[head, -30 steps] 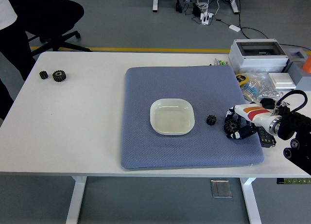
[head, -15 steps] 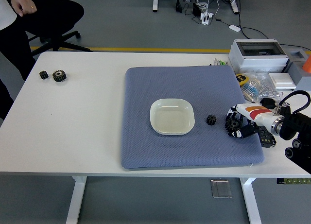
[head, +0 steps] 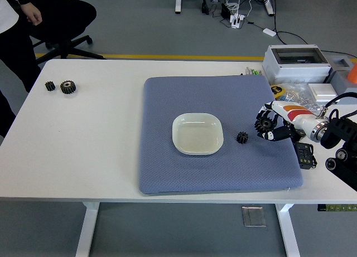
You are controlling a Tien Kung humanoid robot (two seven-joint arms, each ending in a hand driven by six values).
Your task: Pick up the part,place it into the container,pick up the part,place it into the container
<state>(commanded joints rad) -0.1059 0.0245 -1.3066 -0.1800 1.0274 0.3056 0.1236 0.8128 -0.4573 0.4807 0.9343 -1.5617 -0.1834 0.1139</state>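
A white square dish sits in the middle of a blue-grey mat. A small black gear lies on the mat just right of the dish. My right hand is shut on a larger black gear and holds it a little above the mat, right of the small gear. Two more black gears lie at the table's far left, a small one and a larger one. My left arm is out of view.
A grey box, a bag of small parts and other clutter stand at the table's right rear. A black device lies by the mat's right edge. A person stands at the far left by a black chair.
My right hand has closed on the larger gear and lifted it up and away from the mat's right edge. The person's hand has come into view at the top left.
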